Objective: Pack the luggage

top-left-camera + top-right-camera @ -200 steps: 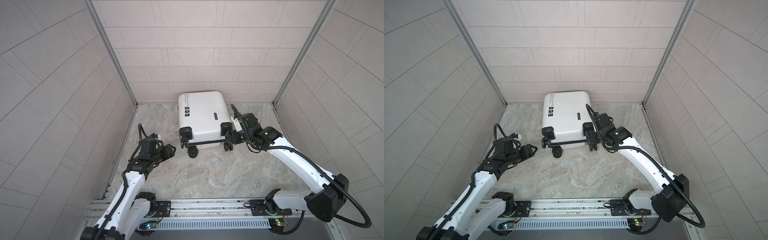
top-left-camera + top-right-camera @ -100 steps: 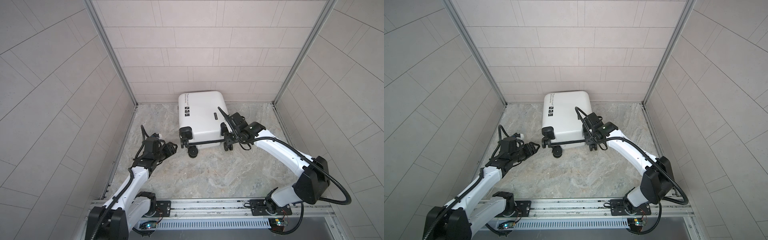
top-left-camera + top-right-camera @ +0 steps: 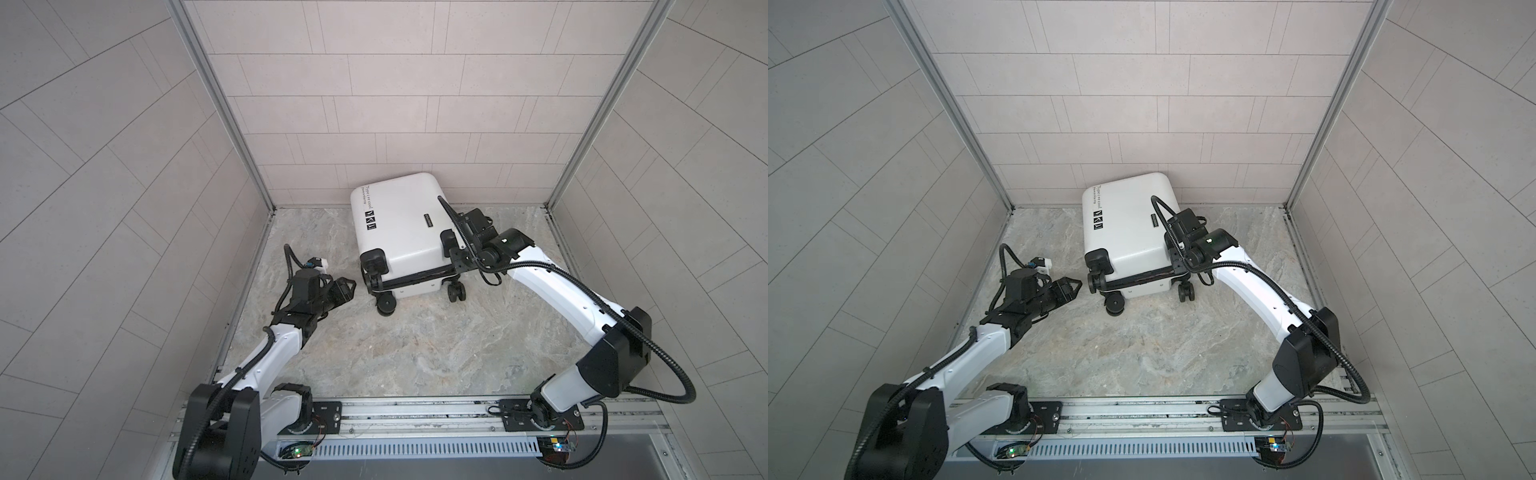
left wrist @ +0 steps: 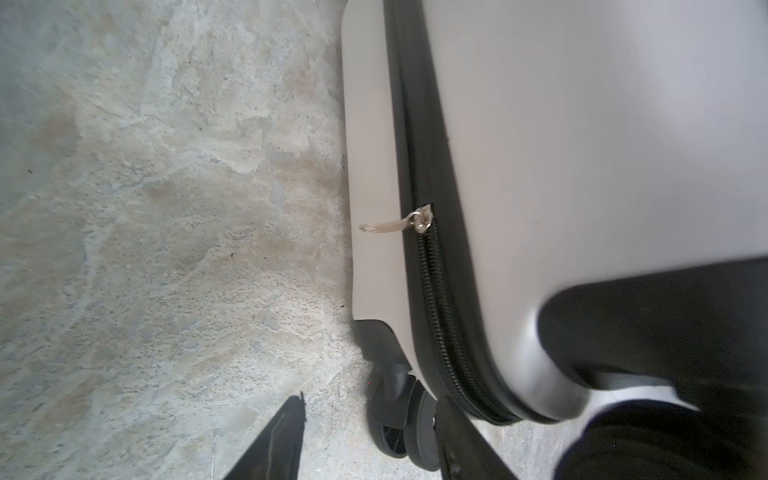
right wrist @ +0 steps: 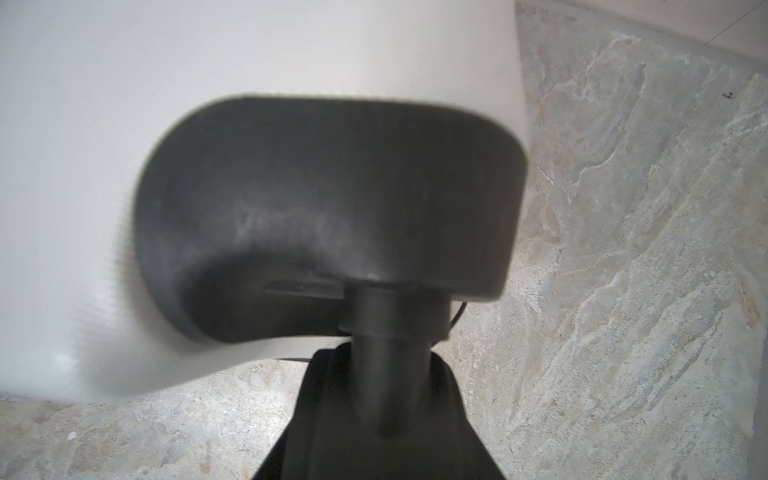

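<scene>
Against the back wall, the luggage lies flat on the marbled floor, its upper shell partly raised. Its printed face is up and its black wheels point away from the wall. In both top views the text and three square icons sit along the luggage's left edge.

Just off the luggage's near-left corner, the left gripper hovers low, clear of the shell and aimed at that corner. Its fingers stand apart with nothing between them. The left wrist view looks along the luggage's side. The black zipper runs round the seam there, and a silver zipper pull sticks out from it (the seam above the pull looks closed). One corner wheel rests on the floor.

At the luggage's near-right corner, the right gripper is pressed in beside the black wheel housing. The right wrist view is blurred and filled by that housing, with a dark stem below it. I cannot tell whether the right fingers are apart or closed on anything.
</scene>
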